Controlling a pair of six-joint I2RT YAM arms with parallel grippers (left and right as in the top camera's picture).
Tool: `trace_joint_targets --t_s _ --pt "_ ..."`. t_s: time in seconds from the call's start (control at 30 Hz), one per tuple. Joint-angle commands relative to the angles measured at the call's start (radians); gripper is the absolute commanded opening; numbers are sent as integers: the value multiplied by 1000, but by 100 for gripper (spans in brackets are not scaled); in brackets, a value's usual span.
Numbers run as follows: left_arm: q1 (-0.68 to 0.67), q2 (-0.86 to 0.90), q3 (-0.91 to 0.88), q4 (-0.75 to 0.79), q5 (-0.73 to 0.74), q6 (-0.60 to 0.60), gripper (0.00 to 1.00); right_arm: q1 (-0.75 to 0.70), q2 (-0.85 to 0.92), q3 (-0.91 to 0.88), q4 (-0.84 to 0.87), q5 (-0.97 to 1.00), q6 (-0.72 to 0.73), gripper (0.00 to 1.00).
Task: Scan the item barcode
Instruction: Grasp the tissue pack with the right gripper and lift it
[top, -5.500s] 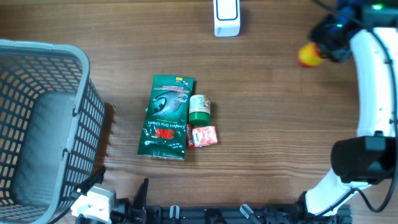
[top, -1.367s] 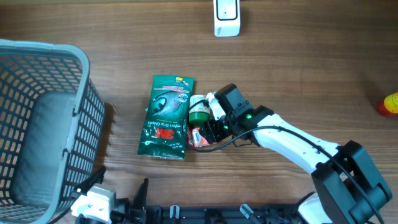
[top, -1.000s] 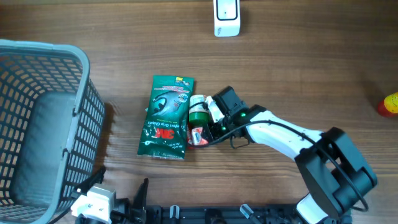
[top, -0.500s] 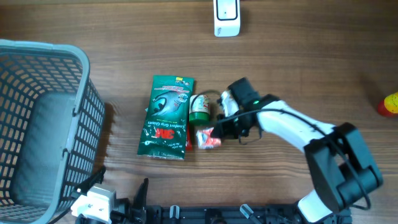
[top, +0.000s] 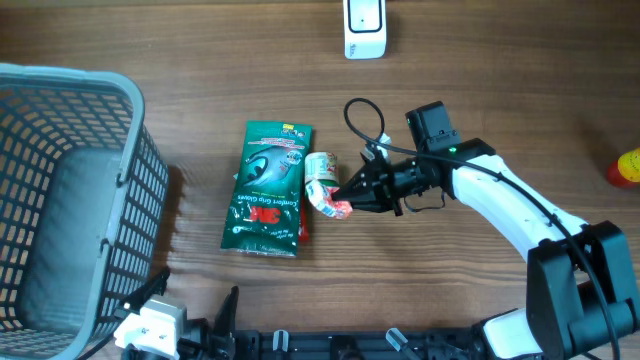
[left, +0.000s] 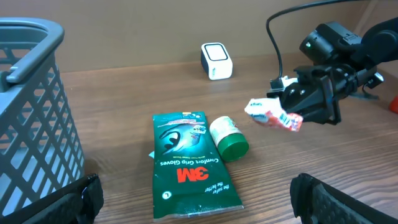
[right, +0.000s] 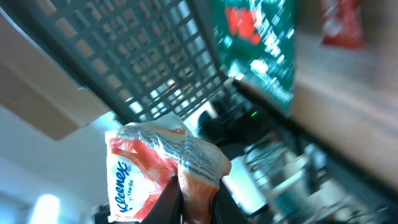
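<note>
1. Overhead view, item held: the small red-and-white soft plastic tissue packet (top: 328, 198) hangs clear of the wooden tabletop (top: 480, 290). The right pincer (top: 350, 195) is closed on 1 end of it, just beside the green-capped white bottle (top: 321, 172).
2. Left pincer (top: 198, 305): spread wide, holding nothing, at the near tabletop edge. It gives no backup if the packet falls.
3. Risk, slip: the grip is on crumpled wrapper at the packet's edge, seen best in the right wrist view. A quick swing could probably pull the film free and drop the packet.
4. Risk, failed read: the white box-shaped scanner (top: 364, 28) stands well apart, at the far edge. Dark striped print shows on the packet (left: 273, 117) in the left wrist view, but whether it is the barcode is too small to tell. If that face is turned away or creased at the scanner, no scan is likely.
5. Risk, knock: the bottle lies on its side, touching the green 3M glove packet (top: 268, 185). A low pass could set it rolling.
6. Risk, snag: the black cable loop (top: 352, 112) arches between arm and scanner. It could catch during the carry.
</note>
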Motion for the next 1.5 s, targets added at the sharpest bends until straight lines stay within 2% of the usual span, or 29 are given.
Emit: trace_joint_targets --t_s 0.0,0.93,1.2,1.27,1.47 --pt "-4 -7 -3 3 16 15 100 -3 -13 19 2 -101 156 4" --pt "-4 -7 -3 2 16 15 100 -3 -13 19 2 -112 158 4" --pt "-4 -7 -3 2 16 15 100 -3 -13 19 3 -98 201 4" --pt "-4 -7 -3 3 16 15 100 -3 -13 19 3 10 199 4" --pt "-4 -7 -3 2 15 15 100 -3 -13 19 30 553 194 4"
